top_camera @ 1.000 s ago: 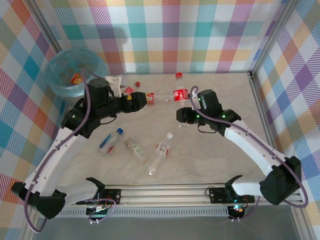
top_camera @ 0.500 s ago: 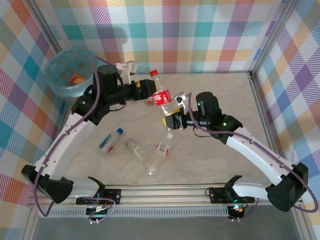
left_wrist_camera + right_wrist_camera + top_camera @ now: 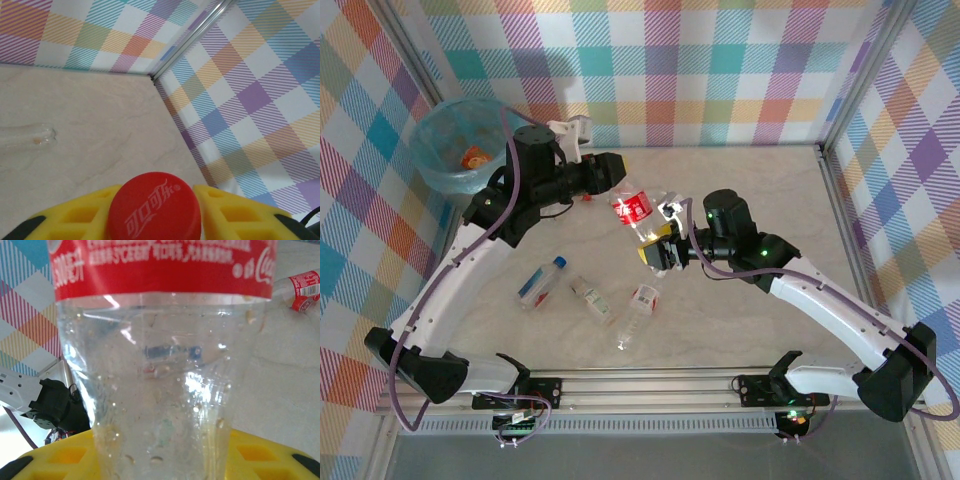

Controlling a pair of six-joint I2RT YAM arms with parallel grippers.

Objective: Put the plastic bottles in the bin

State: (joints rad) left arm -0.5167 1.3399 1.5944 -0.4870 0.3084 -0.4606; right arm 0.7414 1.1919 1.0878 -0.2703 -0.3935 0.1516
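A clear bottle (image 3: 632, 208) with a red label hangs tilted above the table's middle. My right gripper (image 3: 657, 250) is shut on its lower end; in the right wrist view the bottle (image 3: 160, 365) stands between the yellow fingers (image 3: 60, 460). Its red cap (image 3: 154, 205) sits clamped in my left gripper (image 3: 612, 172), top facing the left wrist camera, the body hidden behind it. Three more bottles lie near the front: a blue-capped one (image 3: 540, 280), a small one (image 3: 592, 298) and a long clear one (image 3: 638, 312). The bin (image 3: 425, 165) stands at the far left with an orange bottle (image 3: 472, 155) inside.
Checkered walls close in the back and both sides, with a metal post (image 3: 840, 220) along the right edge. A clear bottle (image 3: 27, 140) lies on the table in the left wrist view, and a red-labelled one (image 3: 300, 290) in the right wrist view.
The right gripper lifted the red-labelled bottle off the table and carried it left, tilting it. The left gripper swung up and back and now has the cap.
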